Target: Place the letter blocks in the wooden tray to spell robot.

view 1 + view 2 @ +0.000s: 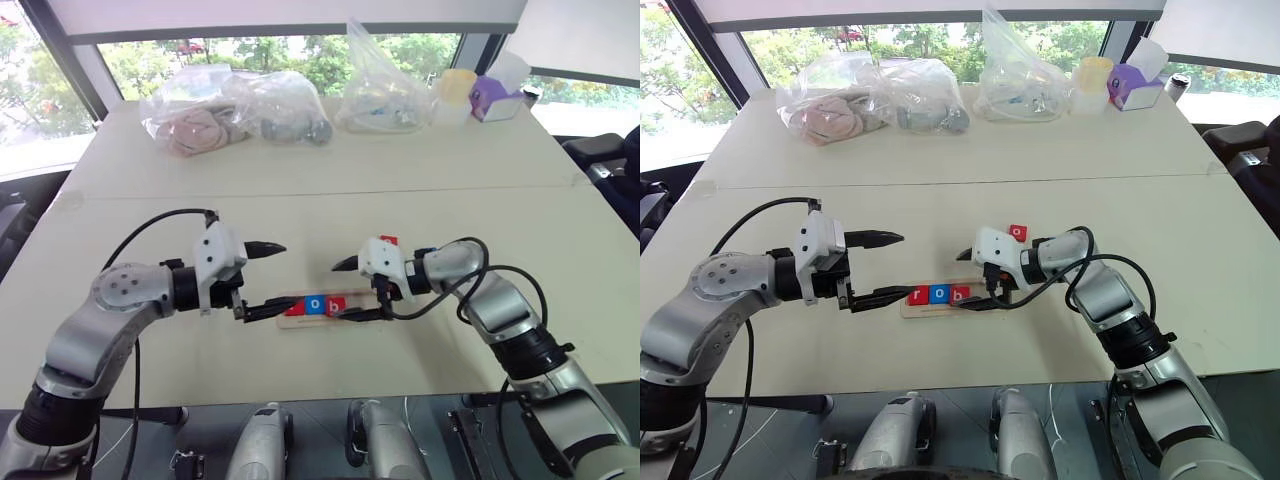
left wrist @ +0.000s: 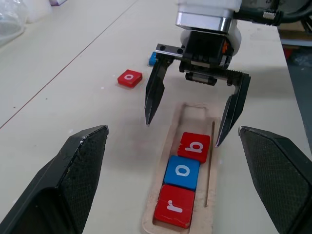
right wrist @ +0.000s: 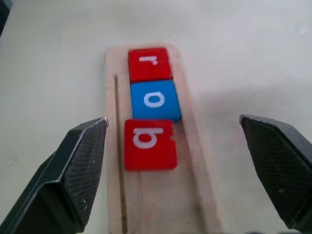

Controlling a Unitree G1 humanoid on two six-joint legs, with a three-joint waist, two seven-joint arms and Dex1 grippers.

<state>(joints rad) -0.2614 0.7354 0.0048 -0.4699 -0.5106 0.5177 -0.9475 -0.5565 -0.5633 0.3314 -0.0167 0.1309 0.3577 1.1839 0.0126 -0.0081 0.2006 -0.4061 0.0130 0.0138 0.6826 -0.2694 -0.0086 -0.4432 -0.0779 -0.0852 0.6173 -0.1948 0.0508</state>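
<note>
The wooden tray (image 2: 168, 141) lies on the pale table between both arms. Three letter blocks sit in its left part: red "r" (image 2: 175, 205), blue "o" (image 2: 182, 171) and red "b" (image 2: 194, 146), the "b" slightly askew. My right gripper (image 1: 335, 291) hangs open just above the "b" and holds nothing. My left gripper (image 1: 285, 275) is open too, pointing at the tray's left end, also holding nothing. A loose red "o" block (image 2: 129, 77) lies on the table behind the right gripper. A blue block (image 2: 152, 58) beside it is partly hidden.
Clear plastic bags (image 1: 235, 110) (image 1: 385, 90), a yellow cup (image 1: 457, 92) and a purple box (image 1: 493, 98) stand along the far edge. A seam (image 1: 300, 192) crosses the table behind the arms. The near table edge runs close below the tray.
</note>
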